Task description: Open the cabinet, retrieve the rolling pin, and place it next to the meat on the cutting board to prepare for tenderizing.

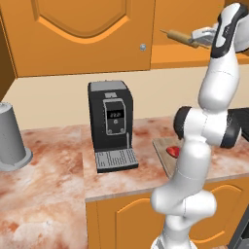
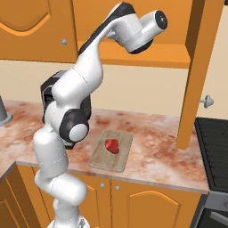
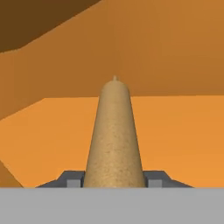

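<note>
The slim tan wooden rolling pin [image 3: 114, 135], a speckled cylinder with a thin peg at its far end, sits clamped between the two dark fingers of the hand [image 3: 114, 178]. It points straight away from the hand, held above the open orange cabinet's shelf [image 3: 175, 131], high over the marbled table [image 1: 58, 165].

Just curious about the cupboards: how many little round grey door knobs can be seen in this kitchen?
4: one small round grey knob on the closed orange wooden door above the black coffee machine, another on the opened door's edge, two on the lower doors. Others may be hidden.
</note>
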